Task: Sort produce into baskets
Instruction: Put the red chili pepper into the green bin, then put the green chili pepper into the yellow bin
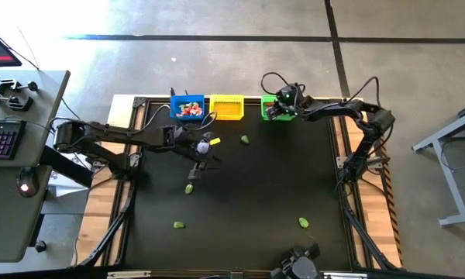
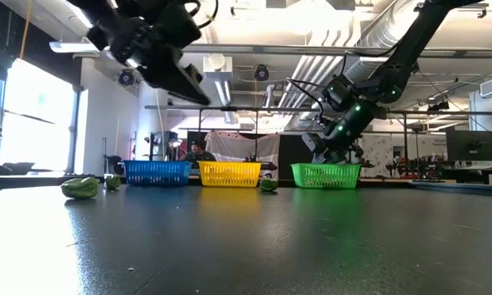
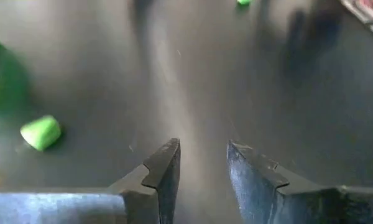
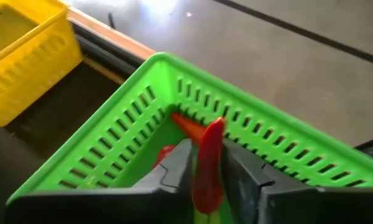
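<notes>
Three baskets stand in a row at the table's far edge: blue (image 1: 187, 107) with red pieces in it, yellow (image 1: 226, 107) and green (image 1: 268, 108). My right gripper (image 1: 280, 108) hangs over the green basket (image 4: 112, 143), shut on a red pepper (image 4: 206, 162). Another red piece (image 4: 165, 153) lies inside that basket. My left gripper (image 1: 204, 151) hovers open above the mat, in front of the blue basket; nothing is between its fingers (image 3: 168, 168). Green produce lies loose on the mat (image 1: 245, 139), (image 1: 189, 188), (image 1: 179, 225), (image 1: 303, 222). My right gripper has the red pepper's middle (image 4: 205, 177) pinched between its two fingers. The fingers slant down from the table's right side into the green basket's mouth. The pepper stands roughly upright in the hold, its upper end (image 4: 215, 127) poking out past the fingertips, above the basket's floor.
A green piece (image 3: 40, 132) lies on the mat close beside my left gripper. Wooden strips (image 1: 139, 116) and a metal frame edge the black mat. A desk with a keyboard (image 1: 1, 139) stands off the table's left. Open mat stretches across the middle and near side.
</notes>
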Motion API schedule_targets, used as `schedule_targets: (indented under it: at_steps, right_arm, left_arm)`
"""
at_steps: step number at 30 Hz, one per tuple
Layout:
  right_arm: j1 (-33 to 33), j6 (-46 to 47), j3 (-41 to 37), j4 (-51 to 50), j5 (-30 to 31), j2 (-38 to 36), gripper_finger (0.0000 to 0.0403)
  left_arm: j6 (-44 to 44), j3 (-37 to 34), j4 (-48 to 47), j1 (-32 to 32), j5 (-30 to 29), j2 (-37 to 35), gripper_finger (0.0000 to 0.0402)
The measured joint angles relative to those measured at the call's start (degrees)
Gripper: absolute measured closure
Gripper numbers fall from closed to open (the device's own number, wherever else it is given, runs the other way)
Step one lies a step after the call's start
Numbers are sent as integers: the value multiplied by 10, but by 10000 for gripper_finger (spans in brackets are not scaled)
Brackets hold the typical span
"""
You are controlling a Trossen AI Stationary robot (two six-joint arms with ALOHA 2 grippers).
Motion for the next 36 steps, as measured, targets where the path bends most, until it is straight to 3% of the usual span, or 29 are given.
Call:
schedule_targets:
  at_steps: [4,8,12,16,22,26,32,36]
  right_arm:
    - [0,-5,3,-1,5,0,286]
    - [0,-18,3,0,6,0,252]
    - [9,-42,-2,-3,8,-8,242]
    - [32,-68,-23,6,15,-27,279]
    - [76,-89,-86,69,50,-76,390]
    - [102,-70,-131,109,53,-115,383]
    - [133,-65,-194,162,88,-163,400]
    - [133,-64,-218,187,89,-178,398]
  left_arm:
    - [1,0,-66,-21,-26,-22,280]
    - [1,0,-140,-54,-92,-35,280]
    - [-16,0,-211,-93,-116,-37,274]
    - [-72,0,-236,-137,-116,-37,257]
    - [-126,-2,-268,-201,-125,-29,225]
    - [-200,-13,-274,-221,-140,-14,208]
    - [-439,-13,-279,-227,-152,18,196]
    - [-540,-13,-279,-230,-164,31,195]
